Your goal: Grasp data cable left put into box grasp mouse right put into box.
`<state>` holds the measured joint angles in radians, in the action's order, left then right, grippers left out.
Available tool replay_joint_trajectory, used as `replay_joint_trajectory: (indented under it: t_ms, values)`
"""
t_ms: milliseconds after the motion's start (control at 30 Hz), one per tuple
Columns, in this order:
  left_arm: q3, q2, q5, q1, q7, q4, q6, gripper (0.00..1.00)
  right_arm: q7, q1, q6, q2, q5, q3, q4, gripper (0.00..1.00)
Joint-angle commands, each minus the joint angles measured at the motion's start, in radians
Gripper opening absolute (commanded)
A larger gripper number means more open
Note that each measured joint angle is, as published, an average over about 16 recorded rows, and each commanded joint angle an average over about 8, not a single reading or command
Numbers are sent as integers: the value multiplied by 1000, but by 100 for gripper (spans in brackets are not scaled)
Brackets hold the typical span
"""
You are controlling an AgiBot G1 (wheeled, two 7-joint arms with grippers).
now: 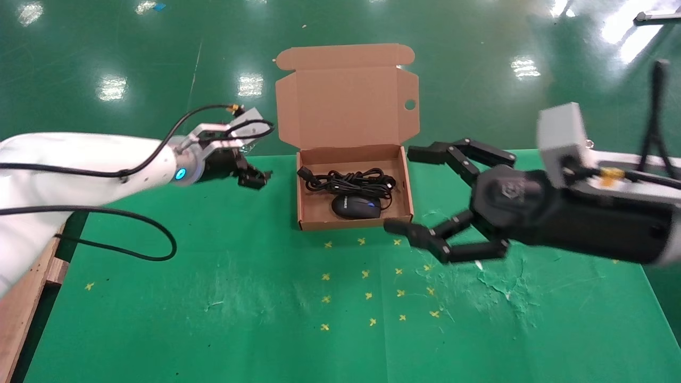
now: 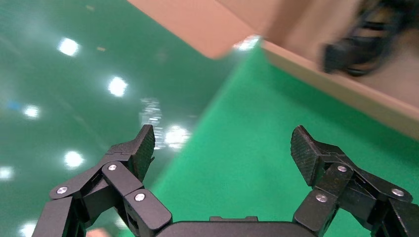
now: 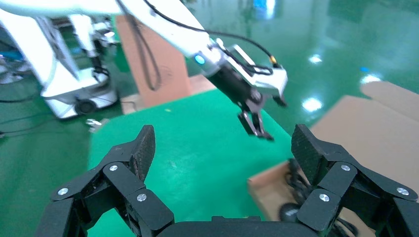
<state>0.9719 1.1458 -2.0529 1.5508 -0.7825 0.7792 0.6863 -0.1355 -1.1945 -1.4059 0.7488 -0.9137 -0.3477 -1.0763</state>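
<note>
- As both items already lie inside the cardboard mailer box (image 1: 355, 189), the packing appears finished; the box stands on the green counter (image 1: 213, 298) with its hinged lid raised.
- Data cable (image 1: 346, 180): bundled in the rear half of the box, towards the lid hinge, plug end at the box's left wall. Judged soft and springy; loops may spread if released. Best taken across the middle of the bundle, not by a single loop or the plug.
- Mouse (image 1: 355, 206): in the front half of the box, just beside the cable bundle, its thin cord mixed with the loops. Judged light and rigid, with a smooth, slippery shell; best gripped across its narrow flanks. Lifting it could drag the cable.
- Left pincer (image 1: 254, 177): released, holding nothing, above the counter to the left of the box, near its left wall.
- Right pincer (image 1: 417, 191): released and spread wide, holding nothing, just to the right of the box's front corner.
</note>
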Motion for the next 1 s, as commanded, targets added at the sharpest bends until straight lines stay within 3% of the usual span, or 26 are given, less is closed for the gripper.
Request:
replay_joint_trajectory:
  t_ms: [33,400,1000]
  values:
    - [-29,-22,55,-20,25,21,34,100,-9,21,-16,-24,32,12,-36,100]
    - [-188,-145,359,-129,161,137,220,100,-50,116,-87,-133,177,66,-201,100]
    - [-448,-346,856,-309,385,327,524,100,-51,119,-90,-138,184,66,-207,100]
